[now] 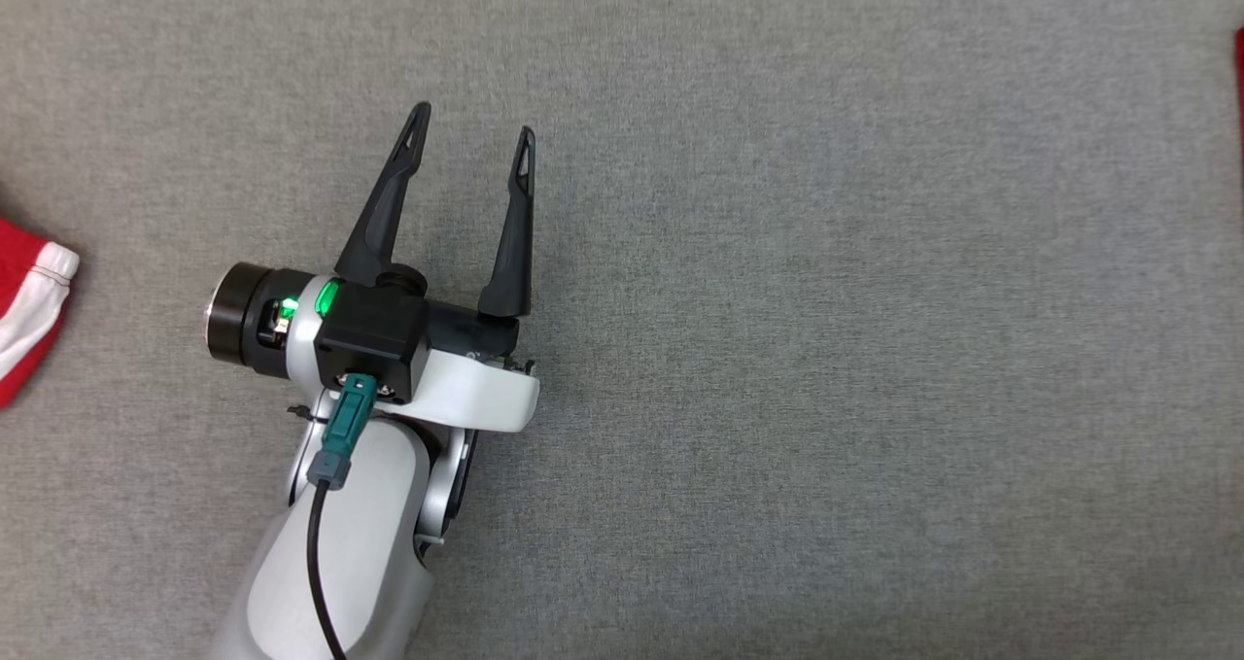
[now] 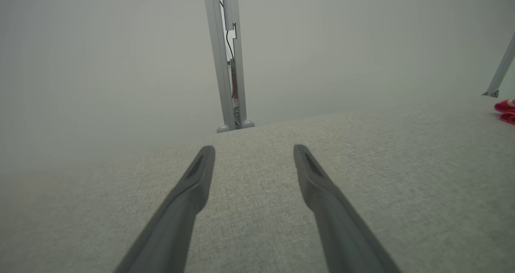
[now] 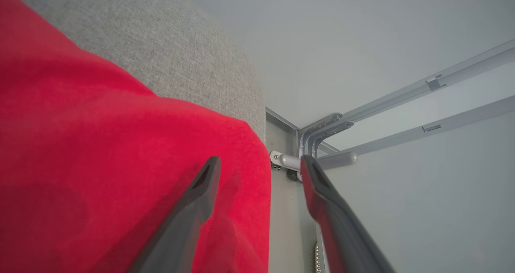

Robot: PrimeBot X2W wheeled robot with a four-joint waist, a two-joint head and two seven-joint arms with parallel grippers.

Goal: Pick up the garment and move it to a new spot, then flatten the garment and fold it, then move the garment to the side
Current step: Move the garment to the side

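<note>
The garment [image 3: 100, 144] is red cloth lying at the edge of the grey table [image 3: 161, 44]. My right gripper [image 3: 259, 162] stands open just above it, the left finger over the cloth, the right finger past the table's edge. Nothing is pinched between the jaws. A sliver of that red garment [image 1: 1239, 77] shows at the far right of the head view, and the garment [image 2: 506, 110] also sits small at the right of the left wrist view. My left gripper [image 1: 473, 121] hovers open and empty over bare table at centre left; the same left gripper [image 2: 253, 148] holds nothing.
A red-and-white piece of cloth [image 1: 29, 300] lies at the table's left edge. Grey fabric covers the table [image 1: 777, 349]. Metal frame posts [image 2: 227, 64] rise behind the far edge, and frame bars [image 3: 402, 116] run beyond the right corner.
</note>
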